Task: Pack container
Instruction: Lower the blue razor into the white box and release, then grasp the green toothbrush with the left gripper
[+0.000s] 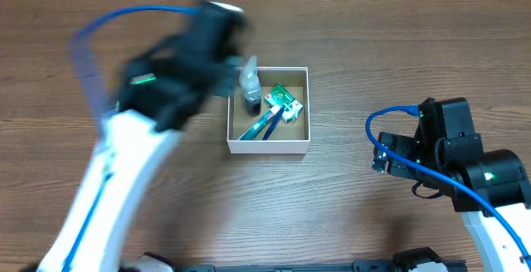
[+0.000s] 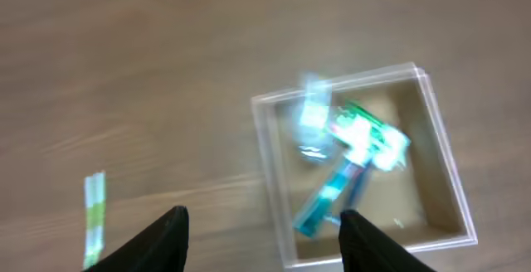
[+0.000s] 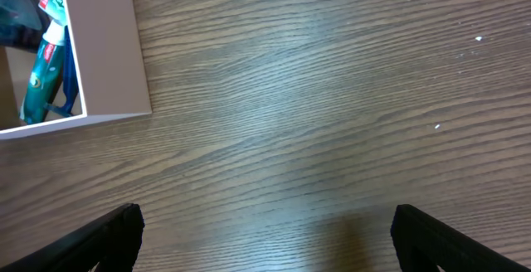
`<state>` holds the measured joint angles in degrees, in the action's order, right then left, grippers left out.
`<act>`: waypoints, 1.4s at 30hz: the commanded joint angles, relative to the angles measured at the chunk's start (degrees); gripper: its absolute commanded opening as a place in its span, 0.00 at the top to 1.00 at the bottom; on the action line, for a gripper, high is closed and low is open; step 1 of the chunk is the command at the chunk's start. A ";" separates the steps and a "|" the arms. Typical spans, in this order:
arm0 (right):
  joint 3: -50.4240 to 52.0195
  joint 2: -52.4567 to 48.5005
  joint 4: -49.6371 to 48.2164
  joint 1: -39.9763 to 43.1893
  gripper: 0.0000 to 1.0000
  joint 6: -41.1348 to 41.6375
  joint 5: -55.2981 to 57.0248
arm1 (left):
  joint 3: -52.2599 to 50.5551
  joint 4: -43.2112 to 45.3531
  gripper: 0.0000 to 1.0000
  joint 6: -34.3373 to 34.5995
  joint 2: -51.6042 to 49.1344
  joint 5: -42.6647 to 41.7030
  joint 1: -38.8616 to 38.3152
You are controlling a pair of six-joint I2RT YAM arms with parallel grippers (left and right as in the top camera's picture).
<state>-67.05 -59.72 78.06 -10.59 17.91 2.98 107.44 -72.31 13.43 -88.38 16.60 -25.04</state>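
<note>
Hovering beside the container (image 1: 268,147), my left end effector (image 2: 261,224) gapes wide and empty. My right end effector (image 3: 265,224) is wide too.

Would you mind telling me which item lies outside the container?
The green-and-white strip on the table, apart from the container; the others lie inside it.

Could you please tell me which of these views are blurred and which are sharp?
Overhead: the left arm is smeared by motion, yet the container and right arm are crisp. Left wrist: everything is blurred, the container's contents mere smudges. Right wrist: sharp, the table grain clear, with soft glare.
</note>
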 commanded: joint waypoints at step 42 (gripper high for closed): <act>1.38 0.52 -0.79 0.07 0.02 -0.37 0.35 | -34.97 29.55 0.94 -7.04 -26.29 -15.43 48.22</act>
<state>-65.98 -59.72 77.56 -10.59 17.93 3.01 73.54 -42.89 6.94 -113.75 2.68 23.14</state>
